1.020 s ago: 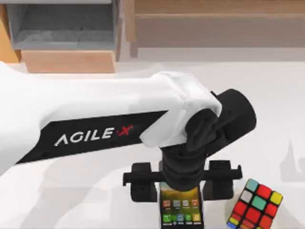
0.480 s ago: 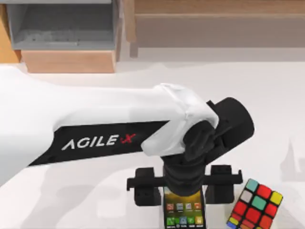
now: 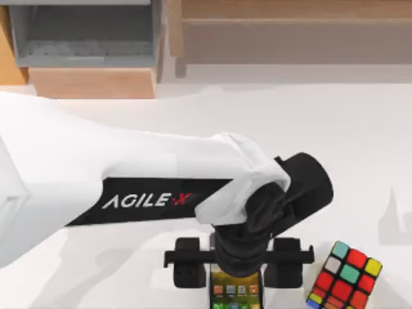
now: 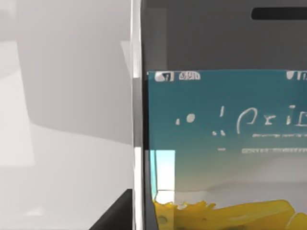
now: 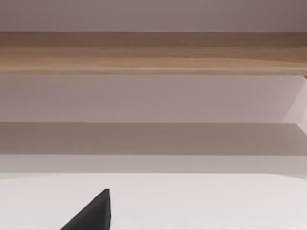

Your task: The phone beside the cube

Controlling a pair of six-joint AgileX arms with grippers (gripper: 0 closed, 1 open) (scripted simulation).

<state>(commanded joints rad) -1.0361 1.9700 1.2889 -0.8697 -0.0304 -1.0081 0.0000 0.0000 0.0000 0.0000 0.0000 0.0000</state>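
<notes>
At the table's front edge, my left gripper [image 3: 237, 278] points down and is shut on the phone [image 3: 236, 295], whose lit screen with app icons shows just below the wrist. The black finger blocks stand either side of it. In the left wrist view the phone [image 4: 220, 143] is very close, white edge at its side and teal and yellow screen. The cube [image 3: 344, 277], red, green, yellow and white stickers on black, sits on the table to the right of the phone, a small gap apart. A dark fingertip [image 5: 93, 213] of my right gripper shows over the bare table.
A grey open compartment in a wooden frame [image 3: 84, 38] stands at the back left, and a long wooden ledge [image 3: 290, 32] runs along the back right. The white table [image 3: 360, 141] stretches between them and the cube.
My left arm has drawn toward the front edge and slightly left, carrying the phone with it; less of the screen shows now. The cube has stayed put.
</notes>
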